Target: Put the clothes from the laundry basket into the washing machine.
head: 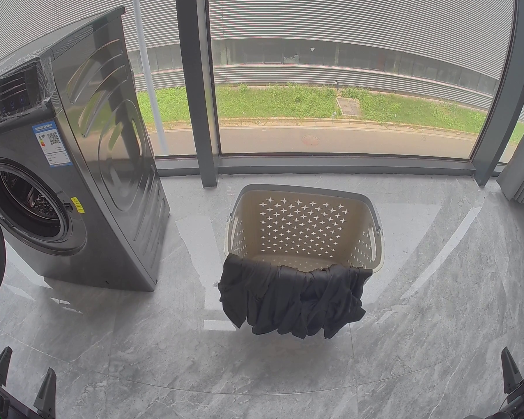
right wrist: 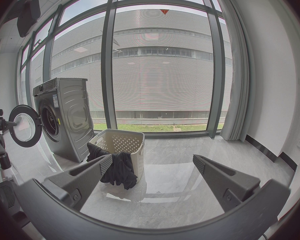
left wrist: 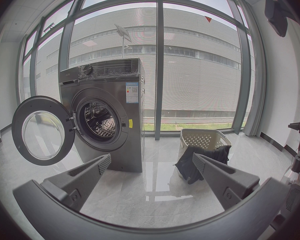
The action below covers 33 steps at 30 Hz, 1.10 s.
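Jaws spread wide on left gripper (left wrist: 151, 160), low over grey marble floor (head: 273, 373) at the near left, empty between dark ridged fingers (left wrist: 90, 170). Same on right gripper (right wrist: 151, 160) at the near right: jaws apart, empty, hanging above bare tile.

Farther on, mid-floor, cream laundry basket (head: 304, 228), upright, walls pierced with star-shaped holes. Draped across its near rim, black garment (head: 291, 301), bunched in loose folds and hanging down the outside wall toward the floor. Well apart from both grippers.

Left of the basket, near but not touching, grey front-loading washing machine (head: 108, 146), set at an angle with its front turned toward the robot's left side. Round door (left wrist: 42, 130) swung wide open, hinged on the side away from the basket, glass centre clear. Steel drum (left wrist: 98, 119) exposed behind it. Clear plastic film (head: 11, 97) wrapped over the control panel on top; blue-and-white label (head: 52, 142) and small yellow sticker (head: 77, 205) on the front face.

Behind everything, floor-to-ceiling window (head: 343, 59) in dark frames (head: 195, 77), pale curtain (right wrist: 235, 84) gathered at the far right. Outside, paved road (head: 332, 141), then grass strip (head: 285, 101), then long grey ribbed building wall (head: 361, 7).
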Available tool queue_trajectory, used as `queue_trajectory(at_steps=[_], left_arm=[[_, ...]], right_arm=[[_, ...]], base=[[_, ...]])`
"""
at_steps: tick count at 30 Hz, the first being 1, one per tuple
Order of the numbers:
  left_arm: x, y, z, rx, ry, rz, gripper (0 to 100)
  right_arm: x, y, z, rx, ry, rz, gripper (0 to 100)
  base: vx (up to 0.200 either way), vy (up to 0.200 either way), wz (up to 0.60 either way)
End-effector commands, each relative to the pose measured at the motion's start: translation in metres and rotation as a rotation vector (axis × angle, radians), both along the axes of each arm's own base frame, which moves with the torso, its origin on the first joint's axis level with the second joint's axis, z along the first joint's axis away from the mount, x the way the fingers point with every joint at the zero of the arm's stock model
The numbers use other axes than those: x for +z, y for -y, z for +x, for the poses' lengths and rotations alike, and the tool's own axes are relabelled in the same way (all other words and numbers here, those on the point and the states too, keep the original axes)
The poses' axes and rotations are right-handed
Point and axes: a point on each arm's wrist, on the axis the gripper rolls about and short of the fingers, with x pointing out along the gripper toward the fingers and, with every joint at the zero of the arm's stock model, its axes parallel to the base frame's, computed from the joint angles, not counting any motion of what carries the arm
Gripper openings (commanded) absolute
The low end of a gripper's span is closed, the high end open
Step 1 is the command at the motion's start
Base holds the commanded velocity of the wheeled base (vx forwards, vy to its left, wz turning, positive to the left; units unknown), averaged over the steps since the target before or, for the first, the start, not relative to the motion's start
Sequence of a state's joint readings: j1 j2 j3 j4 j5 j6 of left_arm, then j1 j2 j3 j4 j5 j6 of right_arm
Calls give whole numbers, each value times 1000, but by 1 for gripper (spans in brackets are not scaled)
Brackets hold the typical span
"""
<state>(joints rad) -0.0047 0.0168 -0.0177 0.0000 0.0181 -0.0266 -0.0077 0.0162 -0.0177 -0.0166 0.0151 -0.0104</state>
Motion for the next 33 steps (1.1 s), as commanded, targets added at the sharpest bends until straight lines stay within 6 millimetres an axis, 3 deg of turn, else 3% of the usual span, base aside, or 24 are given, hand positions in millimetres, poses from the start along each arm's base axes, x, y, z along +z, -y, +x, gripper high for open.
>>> queue_trajectory(at_steps=[1, 4, 10, 25, 33], left_arm=[[-5, 0, 0, 0, 1, 1, 100], [-5, 0, 0, 0, 1, -1, 100], [-5, 0, 0, 0, 1, -1, 100], [-5, 0, 0, 0, 1, -1, 100], [-5, 0, 0, 0, 1, -3, 100]], right_arm=[[-5, 0, 0, -1, -1, 0, 100], [-5, 0, 0, -4, 0, -6, 100], [-5, 0, 0, -1, -1, -2, 100], [-5, 0, 0, -1, -1, 0, 100], [-5, 0, 0, -1, -1, 4, 100]], base=[[0, 0, 0], [0, 0, 0], [200, 0, 0], [0, 0, 0], [150, 0, 0]])
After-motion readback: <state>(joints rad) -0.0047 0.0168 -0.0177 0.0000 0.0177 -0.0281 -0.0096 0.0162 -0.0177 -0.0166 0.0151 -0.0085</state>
